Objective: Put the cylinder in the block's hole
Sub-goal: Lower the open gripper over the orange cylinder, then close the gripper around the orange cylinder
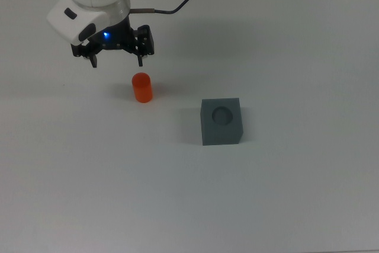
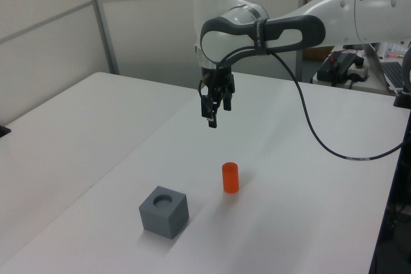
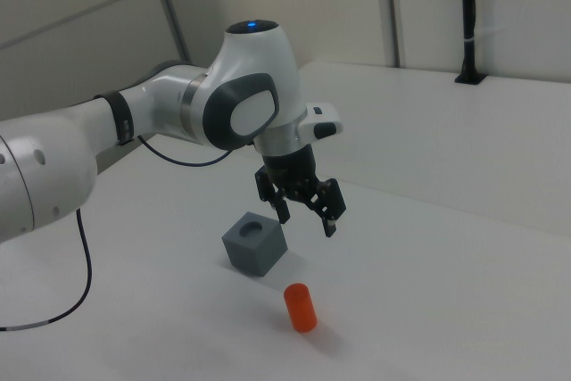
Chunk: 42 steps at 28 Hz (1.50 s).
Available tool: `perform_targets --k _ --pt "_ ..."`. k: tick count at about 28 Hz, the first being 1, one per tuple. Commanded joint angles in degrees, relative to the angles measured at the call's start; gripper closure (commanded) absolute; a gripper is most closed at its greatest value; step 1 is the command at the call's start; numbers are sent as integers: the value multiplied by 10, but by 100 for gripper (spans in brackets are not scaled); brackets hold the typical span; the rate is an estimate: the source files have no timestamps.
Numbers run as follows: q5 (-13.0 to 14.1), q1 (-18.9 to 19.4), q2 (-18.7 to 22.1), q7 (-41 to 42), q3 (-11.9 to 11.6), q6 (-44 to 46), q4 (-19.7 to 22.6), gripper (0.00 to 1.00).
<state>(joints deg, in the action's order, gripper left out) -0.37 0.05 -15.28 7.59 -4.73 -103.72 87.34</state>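
- Orange cylinder [image 1: 142, 87] stands upright on the white desk [image 1: 284, 194], apart from the block [image 1: 221, 121], to the block's left in the top view.
- Grey block's round hole faces up, empty.
- Gripper [image 1: 116, 61] hangs in the air above the desk, up-left of the cylinder in the top view, fingers spread apart, holding nothing.

Hand [image 2: 214, 117] aloft — cylinder [image 2: 230, 178] beside block [image 2: 164, 211]
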Motion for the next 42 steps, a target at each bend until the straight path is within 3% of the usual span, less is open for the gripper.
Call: perform_targets --k 1,9,15,16,19,24,33,39,42 --pt "-18 0 3 8 -3 7 -1 0" --pt "-20 3 14 32 1 1 31 0" --pt "-14 7 68 59 3 -114 157 0" --pt "-14 8 85 59 3 -156 199 0" --pt "-14 8 99 60 5 -188 234 0" --pt "-14 9 92 74 8 -191 242 0" --pt "-21 15 32 78 23 -196 235 0" --pt "-27 15 12 75 26 -222 230 0" --pt "-29 15 4 75 26 -228 225 16"
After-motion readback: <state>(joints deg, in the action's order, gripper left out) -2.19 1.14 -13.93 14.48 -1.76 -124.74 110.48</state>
